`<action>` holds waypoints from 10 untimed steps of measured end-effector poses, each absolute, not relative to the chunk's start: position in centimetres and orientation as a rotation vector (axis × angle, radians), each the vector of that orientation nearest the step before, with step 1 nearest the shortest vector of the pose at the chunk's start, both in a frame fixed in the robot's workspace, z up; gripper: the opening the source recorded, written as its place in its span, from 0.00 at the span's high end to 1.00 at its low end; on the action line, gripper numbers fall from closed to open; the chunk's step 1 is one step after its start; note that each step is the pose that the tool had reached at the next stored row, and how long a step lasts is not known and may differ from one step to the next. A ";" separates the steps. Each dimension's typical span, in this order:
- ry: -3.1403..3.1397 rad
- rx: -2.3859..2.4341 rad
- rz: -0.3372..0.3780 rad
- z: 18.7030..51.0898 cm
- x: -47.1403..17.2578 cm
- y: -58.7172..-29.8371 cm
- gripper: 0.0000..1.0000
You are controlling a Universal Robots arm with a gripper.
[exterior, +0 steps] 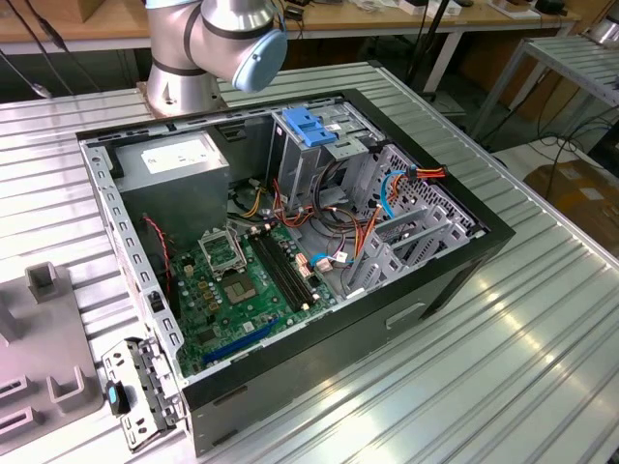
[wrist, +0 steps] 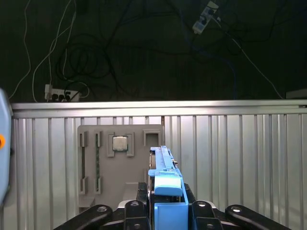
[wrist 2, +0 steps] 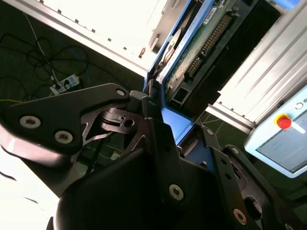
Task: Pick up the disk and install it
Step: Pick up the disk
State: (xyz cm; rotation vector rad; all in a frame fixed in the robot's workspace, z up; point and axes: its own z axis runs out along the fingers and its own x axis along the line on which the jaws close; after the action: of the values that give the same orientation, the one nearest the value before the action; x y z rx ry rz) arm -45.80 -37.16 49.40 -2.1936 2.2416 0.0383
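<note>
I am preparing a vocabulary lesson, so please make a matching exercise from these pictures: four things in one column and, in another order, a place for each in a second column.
Things
1. disk
2. processor chip
3. power supply box
4. blue bracket

Places
A. on top of the drive cage
B. held in the gripper
C. on the grey fixture plate
D. in a corner of the open case

Pairs: 1-B, 2-C, 3-D, 4-A
</note>
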 end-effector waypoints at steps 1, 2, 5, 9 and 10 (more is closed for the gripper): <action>2.242 -2.194 0.038 49.4 -45.6 -37.2 0.63; 2.242 -2.194 0.038 49.4 -45.5 -37.2 0.63; 2.242 -2.194 0.038 49.4 -45.0 -37.2 0.63; 2.242 -2.194 0.038 49.4 -44.7 -37.2 0.63; 2.242 -2.194 0.038 49.4 -44.6 -37.2 0.63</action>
State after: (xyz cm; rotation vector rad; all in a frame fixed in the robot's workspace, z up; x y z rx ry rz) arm -44.59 -37.16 49.40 -2.1936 2.2416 0.0383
